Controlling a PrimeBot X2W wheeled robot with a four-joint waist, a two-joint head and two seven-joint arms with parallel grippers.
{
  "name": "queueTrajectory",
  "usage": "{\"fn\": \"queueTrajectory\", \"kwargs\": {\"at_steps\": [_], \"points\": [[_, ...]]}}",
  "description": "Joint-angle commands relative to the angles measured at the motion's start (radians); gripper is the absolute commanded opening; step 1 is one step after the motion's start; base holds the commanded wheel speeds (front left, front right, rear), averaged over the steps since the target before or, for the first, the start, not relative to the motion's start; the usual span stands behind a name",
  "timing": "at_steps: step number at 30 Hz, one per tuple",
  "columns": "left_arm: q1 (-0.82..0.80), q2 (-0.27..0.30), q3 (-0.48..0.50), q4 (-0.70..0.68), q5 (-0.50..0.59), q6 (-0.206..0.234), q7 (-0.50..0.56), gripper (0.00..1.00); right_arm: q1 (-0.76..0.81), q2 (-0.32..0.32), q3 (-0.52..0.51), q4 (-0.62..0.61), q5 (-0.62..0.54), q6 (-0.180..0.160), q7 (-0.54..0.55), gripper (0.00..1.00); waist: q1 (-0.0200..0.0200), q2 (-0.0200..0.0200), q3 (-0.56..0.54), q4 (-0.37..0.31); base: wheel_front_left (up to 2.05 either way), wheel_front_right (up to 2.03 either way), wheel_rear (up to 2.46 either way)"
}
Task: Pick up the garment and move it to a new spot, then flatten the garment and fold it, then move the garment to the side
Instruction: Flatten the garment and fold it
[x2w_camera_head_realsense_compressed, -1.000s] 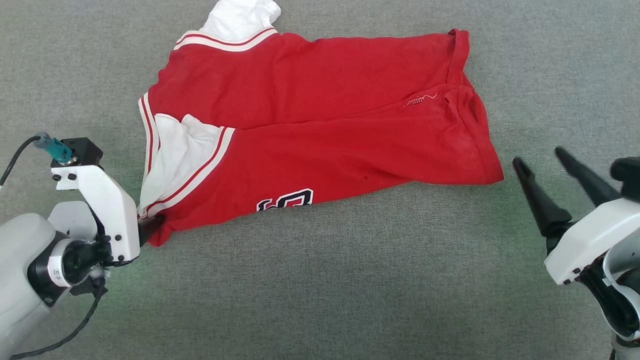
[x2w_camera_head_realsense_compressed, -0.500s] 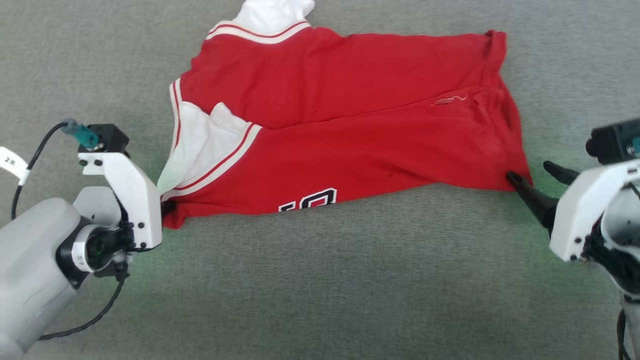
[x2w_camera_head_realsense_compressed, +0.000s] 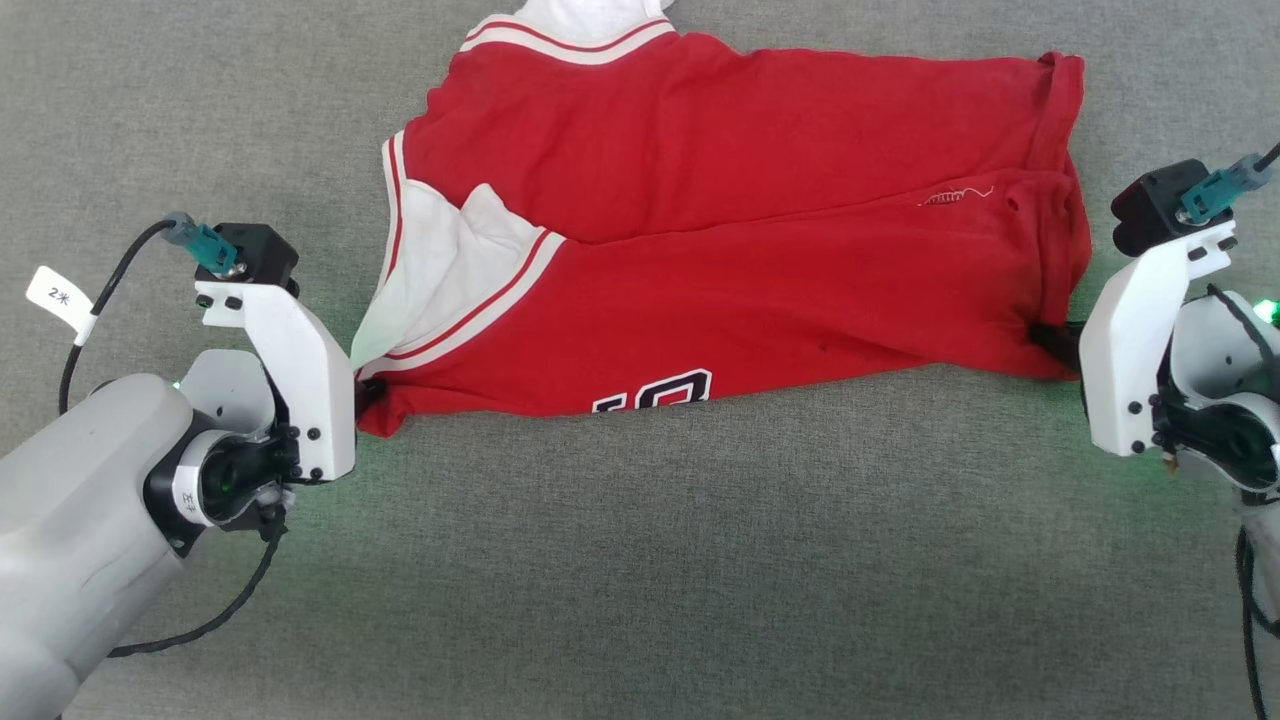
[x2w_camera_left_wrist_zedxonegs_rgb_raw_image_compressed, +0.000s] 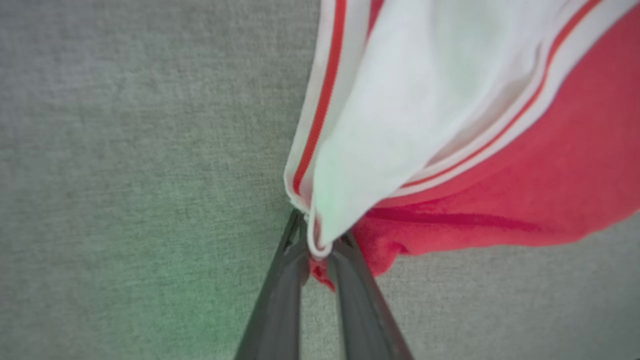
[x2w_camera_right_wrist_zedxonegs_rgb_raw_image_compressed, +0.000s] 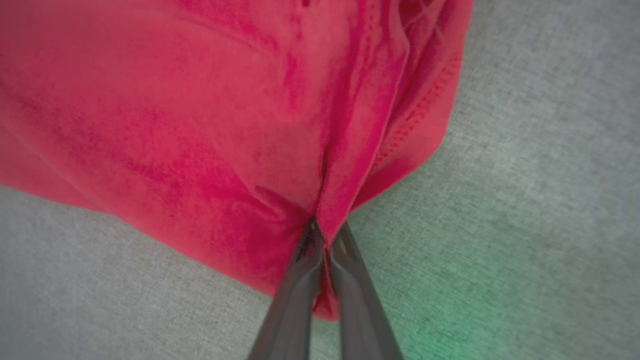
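Head view: a table (x2w_camera_head_realsense_compressed: 640, 560) covered in grey woven cloth runs to every edge of the frame. The garment (x2w_camera_head_realsense_compressed: 760, 270), a red jersey shirt, lies doubled over across the upper half from 10 o'clock to 3 o'clock; its white sleeve end and red-and-white trim face 9 o'clock, and part of a black, white-outlined number (x2w_camera_head_realsense_compressed: 652, 390) shows at its near edge. The left hand (x2w_camera_head_realsense_compressed: 366, 392) sits at the garment's 8 o'clock corner, its fingers mostly hidden behind its white bracket. The right hand (x2w_camera_head_realsense_compressed: 1052, 340) sits at the 4 o'clock corner, its dark fingers drawn together on the red hem.

Left wrist view: the left hand (x2w_camera_left_wrist_zedxonegs_rgb_raw_image_compressed: 317, 240) rises from 6 o'clock; its two fingers nearly meet, nipping the striped white edge of the garment (x2w_camera_left_wrist_zedxonegs_rgb_raw_image_compressed: 500, 165) and the red cloth under it. The table (x2w_camera_left_wrist_zedxonegs_rgb_raw_image_compressed: 125, 150) lies toward 9 o'clock, with a faint green glow near 7 o'clock.

Right wrist view: the right hand (x2w_camera_right_wrist_zedxonegs_rgb_raw_image_compressed: 325, 235) is pressed closed on a gathered fold of the garment (x2w_camera_right_wrist_zedxonegs_rgb_raw_image_compressed: 175, 115). The table (x2w_camera_right_wrist_zedxonegs_rgb_raw_image_compressed: 525, 200) spreads from 2 to 5 o'clock, glowing green at 5.

A second ago the right hand stood spread wide and clear of the garment; half a second ago its tips had reached the hem corner, still apart; now they grip it. The left hand was at its corner throughout. The whole scene has slid toward 2 o'clock in the head view, which is the camera's move; the garment's lie looks unchanged.
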Motion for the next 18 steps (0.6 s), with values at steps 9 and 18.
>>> {"fn": "queueTrajectory", "kwargs": {"at_steps": [9, 18], "points": [[0.021, 0.082, 0.006, -0.09, 0.006, 0.039, 0.013, 0.0, 0.051, -0.101, -0.021, -0.07, 0.094, -0.001, 0.029, 0.0, 0.0, -0.0001, -0.025, -0.006, 0.0, 0.0, 0.0], [0.064, 0.207, 0.011, -0.296, -0.009, 0.143, 0.047, 0.0, 0.146, -0.13, -0.104, -0.213, 0.129, -0.001, 0.093, 0.0, 0.0, -0.0001, -0.037, -0.005, 0.0, 0.0, 0.0]]}}
